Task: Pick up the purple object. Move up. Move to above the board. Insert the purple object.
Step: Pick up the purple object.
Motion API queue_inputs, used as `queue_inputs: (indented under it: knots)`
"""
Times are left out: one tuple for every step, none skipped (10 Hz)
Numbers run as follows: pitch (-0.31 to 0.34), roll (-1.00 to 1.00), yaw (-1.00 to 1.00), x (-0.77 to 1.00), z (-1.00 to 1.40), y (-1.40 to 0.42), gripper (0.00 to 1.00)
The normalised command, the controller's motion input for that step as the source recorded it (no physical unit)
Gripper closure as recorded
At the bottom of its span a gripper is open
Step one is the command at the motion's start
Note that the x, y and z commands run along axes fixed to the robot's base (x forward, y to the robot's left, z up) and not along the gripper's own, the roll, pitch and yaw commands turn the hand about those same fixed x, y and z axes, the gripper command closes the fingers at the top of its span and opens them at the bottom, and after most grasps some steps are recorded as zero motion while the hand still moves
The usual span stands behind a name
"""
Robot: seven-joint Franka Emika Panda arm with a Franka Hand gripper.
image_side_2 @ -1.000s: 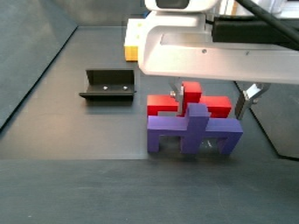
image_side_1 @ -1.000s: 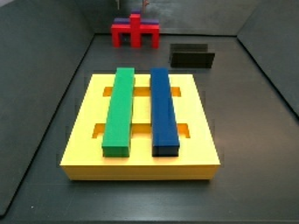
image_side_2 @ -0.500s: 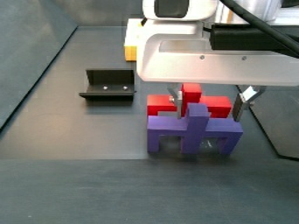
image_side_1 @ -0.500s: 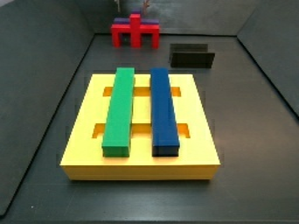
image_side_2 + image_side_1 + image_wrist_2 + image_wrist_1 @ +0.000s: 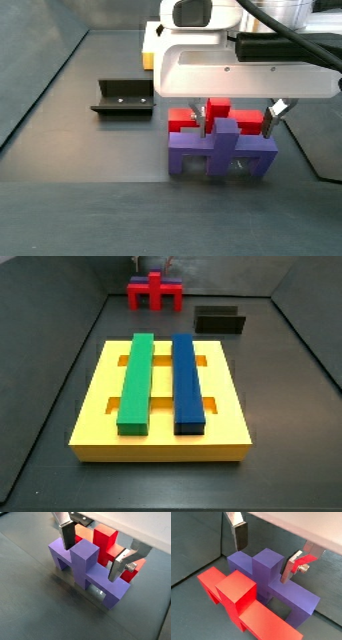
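Straddling the purple object [image 5: 85, 571], the gripper [image 5: 93, 549] is spread, ungrasping; pickup pending, closing is needed.

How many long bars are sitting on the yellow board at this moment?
2. A green bar lies on the board's left side and a blue bar on the right, parallel. The gripper hovers open astride the purple object, away from the board.

I am looking at a lab test cell: my gripper [image 5: 242, 118] hangs over a dark grey walled floor [image 5: 80, 195], a bolted fixture [image 5: 123, 98] off to its side.
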Motion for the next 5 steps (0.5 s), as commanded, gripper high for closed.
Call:
queue_inputs:
  knots:
    - [0.0, 0.0, 0.0, 0.0, 0.0, 0.0, 0.0]
    - [0.0, 0.0, 0.0, 0.0, 0.0, 0.0, 1.0]
    - [0.0, 0.0, 0.0, 0.0, 0.0, 0.0, 1.0]
    - [0.0, 0.0, 0.0, 0.0, 0.0, 0.0, 1.0]
    - [0.0, 0.0, 0.0, 0.0, 0.0, 0.0, 1.0]
